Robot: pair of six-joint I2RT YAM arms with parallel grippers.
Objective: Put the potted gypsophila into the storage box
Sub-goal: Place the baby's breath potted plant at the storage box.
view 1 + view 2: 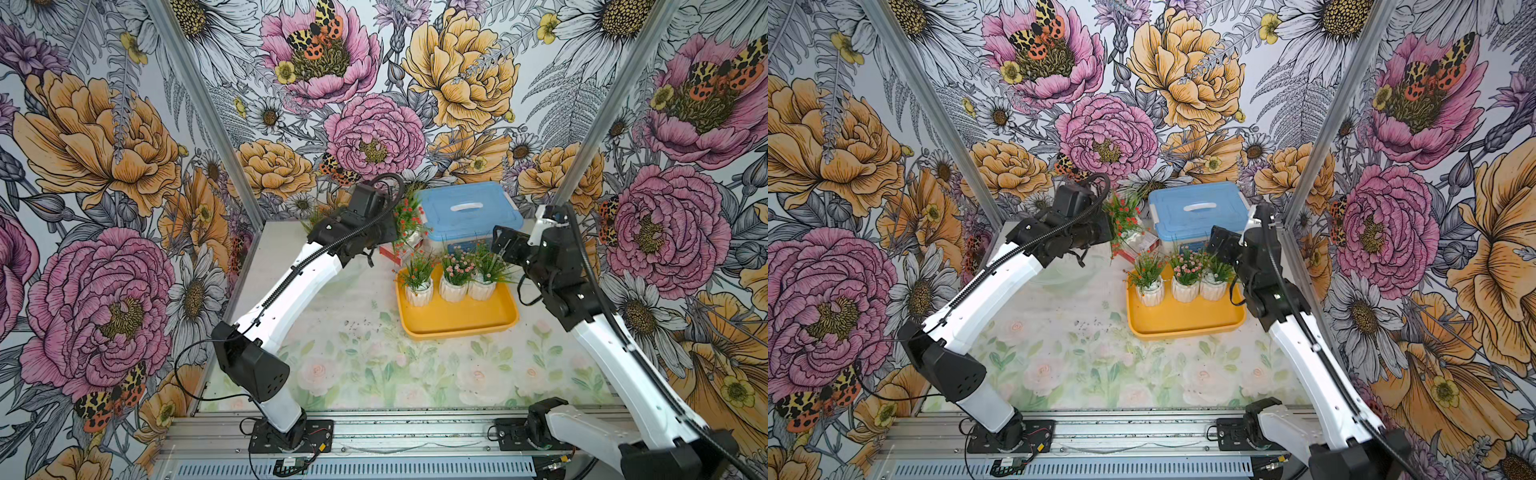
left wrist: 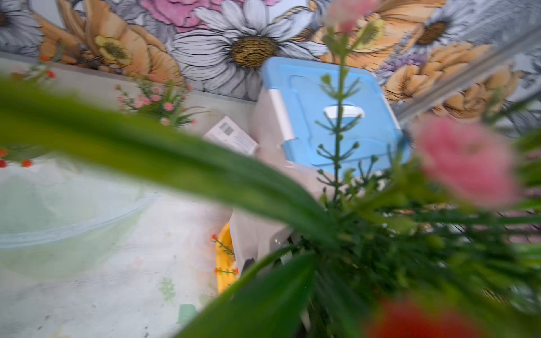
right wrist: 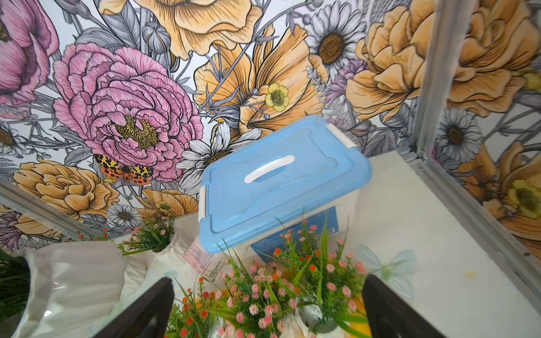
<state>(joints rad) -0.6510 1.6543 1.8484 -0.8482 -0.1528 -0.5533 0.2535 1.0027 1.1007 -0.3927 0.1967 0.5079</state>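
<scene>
1. Yellow-orange plastic, the storage box point(image 1: 457, 322) lies on the table point(image 1: 353, 316) in front of a blue-lidded bin point(image 1: 469, 208). Its far row holds three pots point(image 1: 453, 289), and its near half is bare.
2. The potted gypsophila point(image 1: 409, 222) in hand, the red-blossomed one, hangs tilted just beyond the box's far left corner. As far as I can judge it is off the table, with its mouth leaning toward the left arm point(image 1: 291, 291).
3. The left gripper point(image 1: 395, 239) is clamped on it; foliage hides whether it pinches the rim or the stems.
4. The right gripper point(image 3: 268, 281) stands wide and empty above the right-hand pots in the box.
5. The step in hand, I judge, is carrying and placing.
   - Bring the pot over the bare near half, not through the standing sprigs.
   - Right it before lowering.
   - Let go only once its base sits flat inside the rim.
   - A grip on the stems could let the pot swing, so move slowly and keep the right arm point(image 1: 602, 345) out of the path.
</scene>
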